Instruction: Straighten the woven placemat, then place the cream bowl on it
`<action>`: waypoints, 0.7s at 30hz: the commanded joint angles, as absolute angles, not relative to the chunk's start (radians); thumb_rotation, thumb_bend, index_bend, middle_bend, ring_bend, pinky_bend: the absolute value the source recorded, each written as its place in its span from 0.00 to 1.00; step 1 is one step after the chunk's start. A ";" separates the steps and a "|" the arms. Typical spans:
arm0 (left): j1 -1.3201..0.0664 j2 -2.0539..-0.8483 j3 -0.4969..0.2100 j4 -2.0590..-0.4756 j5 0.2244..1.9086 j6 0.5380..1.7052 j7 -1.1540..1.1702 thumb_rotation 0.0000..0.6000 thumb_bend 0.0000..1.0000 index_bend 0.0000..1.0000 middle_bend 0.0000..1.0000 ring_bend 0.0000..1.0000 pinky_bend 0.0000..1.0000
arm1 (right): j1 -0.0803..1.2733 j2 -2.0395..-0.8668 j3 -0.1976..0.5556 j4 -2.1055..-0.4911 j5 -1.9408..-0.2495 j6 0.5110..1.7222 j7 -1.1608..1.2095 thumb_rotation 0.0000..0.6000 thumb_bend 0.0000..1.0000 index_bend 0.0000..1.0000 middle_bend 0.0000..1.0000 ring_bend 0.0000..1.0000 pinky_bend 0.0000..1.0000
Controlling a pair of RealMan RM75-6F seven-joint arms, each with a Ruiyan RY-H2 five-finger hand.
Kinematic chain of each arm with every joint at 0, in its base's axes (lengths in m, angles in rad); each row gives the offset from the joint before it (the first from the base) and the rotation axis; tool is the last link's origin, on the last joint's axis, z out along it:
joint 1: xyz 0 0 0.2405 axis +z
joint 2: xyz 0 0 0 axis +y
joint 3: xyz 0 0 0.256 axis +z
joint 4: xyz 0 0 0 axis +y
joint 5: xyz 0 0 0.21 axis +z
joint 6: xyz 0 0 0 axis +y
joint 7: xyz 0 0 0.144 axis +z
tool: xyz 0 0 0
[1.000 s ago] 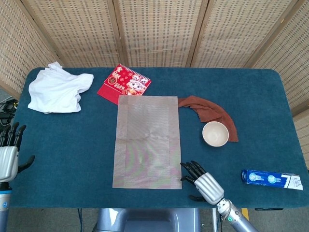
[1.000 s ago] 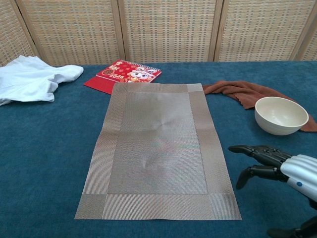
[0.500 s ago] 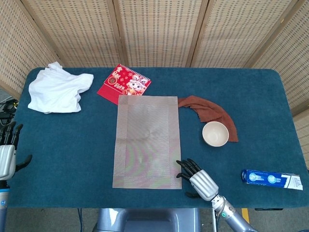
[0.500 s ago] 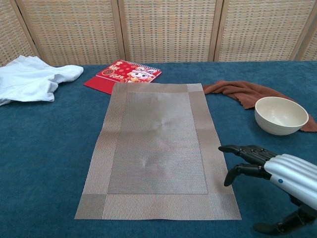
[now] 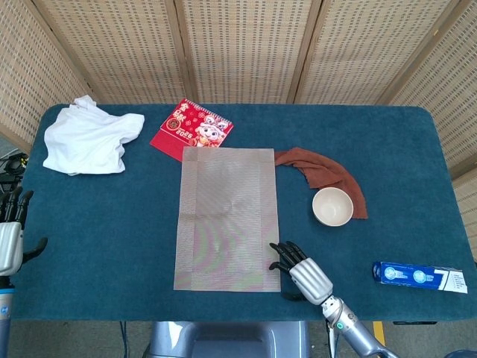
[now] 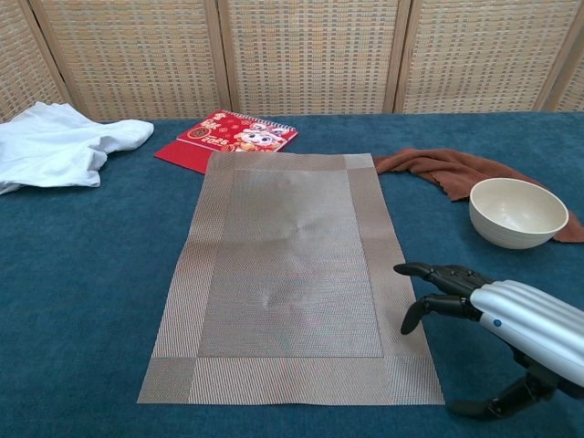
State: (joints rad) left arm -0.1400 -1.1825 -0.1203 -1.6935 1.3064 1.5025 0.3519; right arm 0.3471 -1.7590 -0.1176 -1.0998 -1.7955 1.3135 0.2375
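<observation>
The right hand (image 6: 497, 315) hung empty, fingers spread, over the near right edge of the woven placemat (image 5: 227, 216). The left hand (image 5: 10, 242) was also empty and open, far at the surface's edge. The cream bowl (image 6: 516, 212) stood apart, partly on a brown cloth (image 5: 324, 173). A careless push could wrinkle the mat.

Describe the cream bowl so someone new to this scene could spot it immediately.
Start at the woven placemat in the middle of the blue table. To its right lies a brown cloth; the cream bowl sits at that cloth's near end, upright and empty. It is the only round, pale dish there.
</observation>
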 commanded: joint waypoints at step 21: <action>-0.147 -1.187 -0.127 -1.682 1.286 1.483 0.349 1.00 0.22 0.06 0.00 0.00 0.00 | 0.339 -1.737 -0.130 -1.128 -1.771 1.348 0.229 1.00 0.34 0.31 0.00 0.00 0.00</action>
State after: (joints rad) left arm -0.1468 -1.1871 -0.1276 -1.6817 1.2852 1.4826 0.3483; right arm 0.3411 -1.7393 -0.1283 -1.1243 -1.7730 1.3505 0.2308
